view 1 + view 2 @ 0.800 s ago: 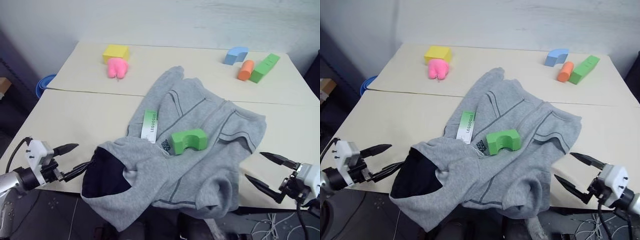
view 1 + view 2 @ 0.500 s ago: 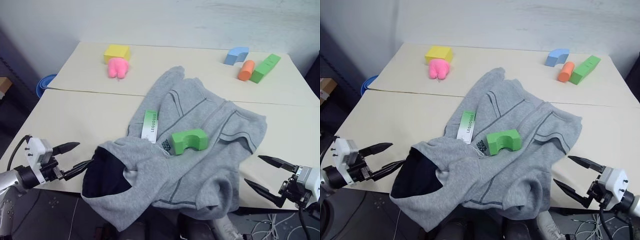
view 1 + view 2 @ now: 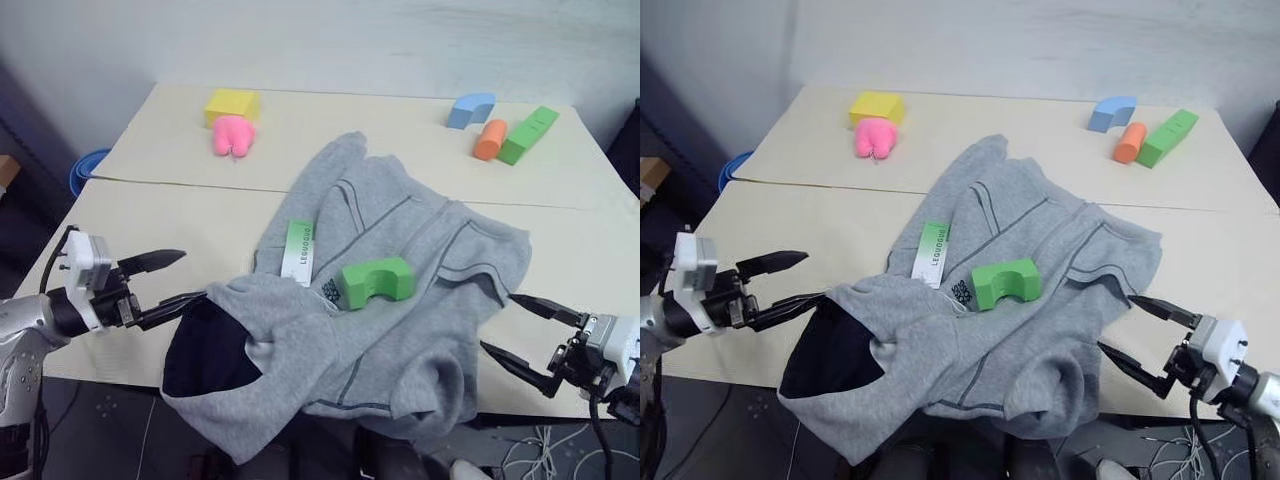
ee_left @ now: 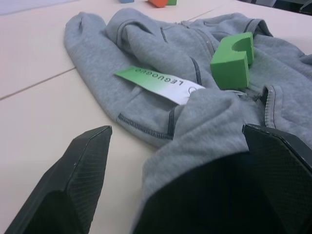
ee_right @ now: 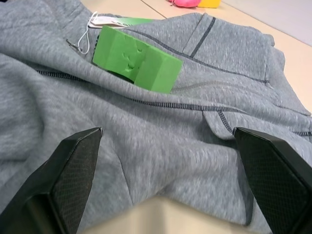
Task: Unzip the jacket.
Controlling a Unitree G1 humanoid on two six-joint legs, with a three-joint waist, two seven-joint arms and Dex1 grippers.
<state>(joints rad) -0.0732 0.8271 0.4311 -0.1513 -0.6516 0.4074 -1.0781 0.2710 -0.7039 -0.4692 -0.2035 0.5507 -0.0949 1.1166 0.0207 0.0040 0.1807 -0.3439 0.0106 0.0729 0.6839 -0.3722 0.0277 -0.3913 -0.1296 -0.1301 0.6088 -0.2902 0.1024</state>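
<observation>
The grey jacket (image 3: pixel 390 290) is lying crumpled on the desk (image 3: pixel 150 220), its hood hanging over the near edge, with a green block (image 3: pixel 377 280) sitting on top. The left gripper (image 3: pixel 175 280) is waiting by the hood and the right gripper (image 3: pixel 520 330) by the hem, both with fingers spread wide and holding nothing. The job is just starting. Next, the right gripper probably needs to pick the green block up off the jacket.

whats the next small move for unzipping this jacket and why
Probably ease the left hand in to pinch the hood edge of the jacket and steady it. Both hands are open and hold nothing; the right hand hovers by the jacket's right edge. A green block sits on the front near the hang tag, so it may need moving off before the zipper can run.
</observation>
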